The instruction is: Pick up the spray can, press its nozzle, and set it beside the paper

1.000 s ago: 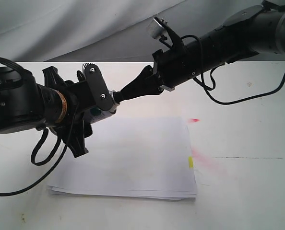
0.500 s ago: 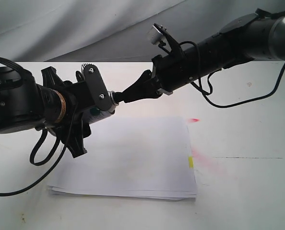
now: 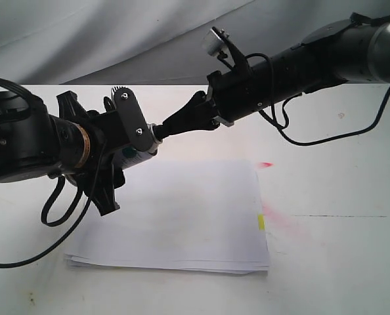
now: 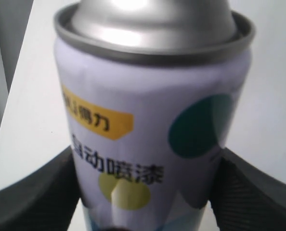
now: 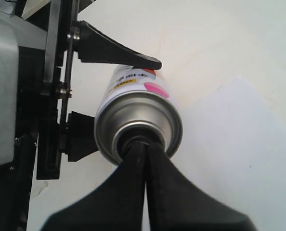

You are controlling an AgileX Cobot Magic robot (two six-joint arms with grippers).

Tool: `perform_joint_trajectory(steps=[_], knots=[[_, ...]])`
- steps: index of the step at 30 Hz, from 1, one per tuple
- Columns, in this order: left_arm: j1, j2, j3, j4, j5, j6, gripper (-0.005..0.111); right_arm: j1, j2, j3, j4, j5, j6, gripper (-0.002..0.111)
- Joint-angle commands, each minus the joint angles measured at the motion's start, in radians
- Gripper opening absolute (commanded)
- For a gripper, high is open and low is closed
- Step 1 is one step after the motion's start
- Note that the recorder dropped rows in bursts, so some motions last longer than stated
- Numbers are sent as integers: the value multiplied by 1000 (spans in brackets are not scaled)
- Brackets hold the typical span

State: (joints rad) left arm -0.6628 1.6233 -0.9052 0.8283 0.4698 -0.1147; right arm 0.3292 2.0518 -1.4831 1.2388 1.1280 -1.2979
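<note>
I have the spray can (image 3: 133, 156) off the counter (image 3: 339, 262). The left end effector (image 3: 128, 149) is clamped around its labelled body, one finger (image 4: 30, 202) on either side. The can is tipped well over, nearly lying flat in the air, above the far left corner of the paper (image 3: 182, 216). Its silver shoulder faces my right arm.

The right end effector (image 3: 163, 127) has both fingers pressed flat together into a single point. That point sits on the nozzle (image 5: 132, 136) in the middle of the dome. I cannot tell whether the button is actually pushed down, and I see no spray.

What worries me:
- **Slipping off:** the button is tiny and the closed tip is narrow. An off-centre push would probably skid the tip onto the smooth dome.
- **Can sliding:** the push runs along the can's length, against a grip made only on its slick round sides. Too much force could slide the can back through the left fingers or twist it.
- **Stray paint:** I cannot see which way the outlet faces. The red smears (image 3: 280, 220) on the counter beside the paper look like paint. A burst could mark the sheets or hit the right wrist camera.
</note>
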Motion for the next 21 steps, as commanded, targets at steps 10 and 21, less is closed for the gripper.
perform_joint_trajectory(steps=[10,21], knots=[[-4,-8,-8,19,-69,-7,0,25,3,-3,17,-36,-13,0],[-4,-8,-8,22,-55,-7,0,53,3,-3,17,-64,-8,0]])
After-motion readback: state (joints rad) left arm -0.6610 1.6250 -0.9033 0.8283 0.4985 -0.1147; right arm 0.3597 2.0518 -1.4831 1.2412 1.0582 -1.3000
